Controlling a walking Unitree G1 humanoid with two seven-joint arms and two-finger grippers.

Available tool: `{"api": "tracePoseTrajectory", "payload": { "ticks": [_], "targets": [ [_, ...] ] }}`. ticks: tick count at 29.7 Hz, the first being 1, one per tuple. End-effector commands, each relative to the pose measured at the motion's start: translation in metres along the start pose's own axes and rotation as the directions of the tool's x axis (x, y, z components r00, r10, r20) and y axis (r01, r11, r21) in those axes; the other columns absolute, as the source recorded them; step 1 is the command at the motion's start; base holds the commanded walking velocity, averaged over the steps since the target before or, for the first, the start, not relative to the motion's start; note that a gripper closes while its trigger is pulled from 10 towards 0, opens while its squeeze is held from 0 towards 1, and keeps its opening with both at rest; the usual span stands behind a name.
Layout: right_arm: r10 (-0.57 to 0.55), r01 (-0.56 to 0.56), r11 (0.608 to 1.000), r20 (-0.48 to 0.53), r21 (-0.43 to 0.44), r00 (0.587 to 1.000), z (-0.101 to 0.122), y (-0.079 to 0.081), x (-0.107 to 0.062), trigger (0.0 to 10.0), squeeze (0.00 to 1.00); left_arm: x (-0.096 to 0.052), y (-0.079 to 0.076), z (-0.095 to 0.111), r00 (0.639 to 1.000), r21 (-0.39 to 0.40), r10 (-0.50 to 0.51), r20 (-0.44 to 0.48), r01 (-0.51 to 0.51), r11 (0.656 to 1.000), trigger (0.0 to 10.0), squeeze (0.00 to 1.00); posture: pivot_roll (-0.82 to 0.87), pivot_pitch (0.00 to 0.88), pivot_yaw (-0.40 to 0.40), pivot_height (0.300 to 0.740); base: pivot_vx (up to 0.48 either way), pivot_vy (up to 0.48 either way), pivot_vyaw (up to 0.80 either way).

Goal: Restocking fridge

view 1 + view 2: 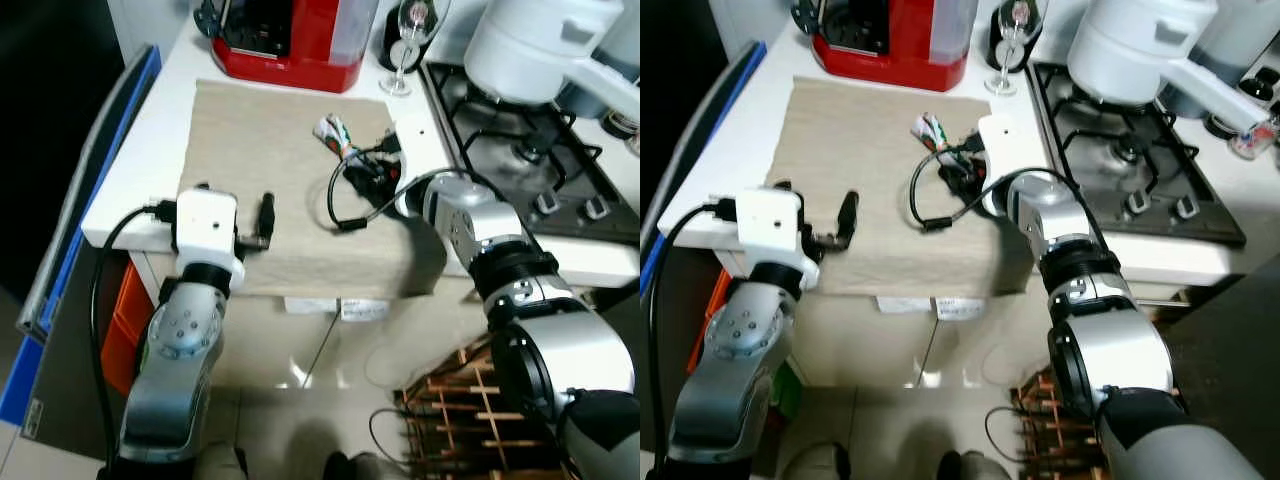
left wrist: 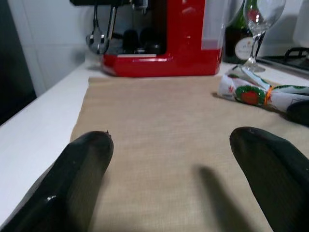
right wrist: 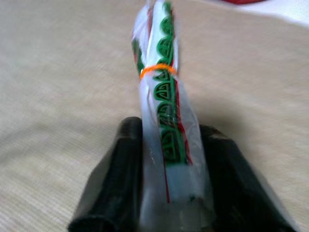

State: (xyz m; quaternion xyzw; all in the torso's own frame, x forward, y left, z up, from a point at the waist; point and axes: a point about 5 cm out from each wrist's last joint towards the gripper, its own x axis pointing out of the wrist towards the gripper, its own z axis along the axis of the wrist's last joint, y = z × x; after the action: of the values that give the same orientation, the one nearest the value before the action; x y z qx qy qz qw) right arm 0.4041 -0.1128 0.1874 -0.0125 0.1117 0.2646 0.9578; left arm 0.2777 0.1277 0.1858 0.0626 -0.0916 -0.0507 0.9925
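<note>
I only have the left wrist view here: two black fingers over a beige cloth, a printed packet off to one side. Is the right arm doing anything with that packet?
Observer: Yes. The right gripper has its jaws shut on the packet.
Operator: Is the packet sealed somehow?
Observer: An orange band cinches it.
Operator: What lies beyond the cloth on the right?
Observer: A gas hob with a white pot on it.

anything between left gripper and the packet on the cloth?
Only bare cloth. In the left wrist view the open left gripper looks across it to the packet, which the right gripper clamps.
</note>
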Motion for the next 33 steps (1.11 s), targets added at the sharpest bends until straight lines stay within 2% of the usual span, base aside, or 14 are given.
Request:
{"api": "tracePoseTrajectory", "payload": {
  "ticks": [1,7,10,12,14,15,17,19,20,21,22,27,28,33],
  "targets": [
    [-0.063,0.062,0.998,0.058,0.015,0.996,0.008,-0.013,-0.006,0.0,0.0,0.003,-0.004,0.0,1.0,-0.006,-0.027,0.01,0.027,1.0,10.0,0.0,0.03,0.0,-0.093,0.74,0.0,0.0,0.0],
    [-0.125,0.128,0.992,0.187,-0.004,0.974,0.027,-0.017,-0.01,0.0,0.0,0.019,-0.006,0.002,0.998,-0.002,-0.042,0.046,0.043,0.999,10.0,0.0,0.02,0.0,-0.081,0.74,0.0,0.0,0.0],
    [-0.157,0.18,0.982,0.291,-0.054,0.944,0.038,-0.019,-0.016,0.0,0.0,0.025,-0.007,0.004,0.996,-0.014,-0.054,0.066,0.055,0.998,10.0,0.0,0.02,0.0,-0.069,0.74,0.0,0.0,0.0],
    [-0.189,0.244,0.966,0.403,-0.089,0.895,0.044,-0.017,-0.026,0.0,0.0,0.029,-0.011,0.003,0.995,-0.035,-0.07,0.075,0.073,0.997,10.0,0.0,0.01,0.0,-0.063,0.74,0.0,0.0,0.0],
    [-0.245,0.341,0.935,0.516,-0.098,0.821,0.045,-0.016,-0.043,0.0,0.0,0.031,-0.014,0.002,0.993,-0.055,-0.089,0.077,0.093,0.994,10.0,0.0,0.0,0.0,-0.06,0.74,0.0,0.0,0.0],
    [-0.245,0.341,0.935,0.516,-0.098,0.821,0.045,-0.016,-0.043,0.0,0.0,0.031,-0.014,0.002,0.993,-0.055,-0.089,0.077,0.093,0.994,10.0,0.0,0.0,0.0,-0.06,0.74,0.0,0.0,0.0],
    [-0.298,0.426,0.901,0.588,-0.088,0.752,0.041,-0.016,-0.06,0.0,0.0,0.034,-0.014,0.001,0.993,-0.09,-0.087,0.074,0.094,0.991,10.0,0.0,-0.03,0.0,-0.05,0.74,0.0,0.0,0.0],
    [-0.367,0.501,0.864,0.626,-0.045,0.688,0.027,-0.017,-0.079,0.0,0.0,0.037,-0.013,-0.002,0.995,-0.13,-0.079,0.068,0.087,0.988,10.0,0.0,-0.05,0.0,-0.046,0.74,0.0,0.0,0.0],
    [-0.367,0.501,0.864,0.626,-0.045,0.688,0.027,-0.017,-0.079,0.0,0.0,0.037,-0.013,-0.002,0.995,-0.13,-0.079,0.068,0.087,0.988,10.0,0.0,-0.05,0.0,-0.046,0.74,0.0,0.0,0.0],
    [-0.434,0.557,0.831,0.631,0.004,0.643,0.008,-0.016,-0.097,0.0,0.0,0.04,-0.013,-0.004,0.995,-0.141,-0.076,0.068,0.085,0.986,10.0,0.0,-0.07,0.0,-0.04,0.74,0.0,0.0,0.0],
    [-0.452,0.573,0.82,0.631,0.014,0.631,0.001,-0.014,-0.103,0.0,0.0,0.04,-0.012,-0.004,0.995,-0.142,-0.074,0.072,0.083,0.986,10.0,0.0,-0.08,0.0,-0.034,0.74,0.0,0.0,0.0],
    [-0.45,0.606,0.794,0.638,-0.033,0.625,-0.02,0.001,-0.123,0.0,0.0,0.038,-0.012,0.0,0.993,-0.154,-0.068,0.093,0.081,0.985,10.0,0.0,-0.09,0.0,-0.024,0.74,0.0,0.0,0.0],
    [-0.471,0.61,0.792,0.618,-0.017,0.629,-0.026,0.001,-0.125,0.0,0.0,0.037,-0.012,0.001,0.993,-0.155,-0.063,0.101,0.078,0.985,10.0,0.0,-0.09,0.0,-0.021,0.74,0.0,0.0,0.0],
    [-0.52,0.606,0.795,0.543,0.024,0.66,-0.039,-0.001,-0.124,0.0,0.0,0.036,-0.01,0.007,0.99,-0.183,-0.034,0.139,0.06,0.981,10.0,0.0,-0.08,0.0,-0.018,0.74,0.0,0.0,0.0]
  ]
}}
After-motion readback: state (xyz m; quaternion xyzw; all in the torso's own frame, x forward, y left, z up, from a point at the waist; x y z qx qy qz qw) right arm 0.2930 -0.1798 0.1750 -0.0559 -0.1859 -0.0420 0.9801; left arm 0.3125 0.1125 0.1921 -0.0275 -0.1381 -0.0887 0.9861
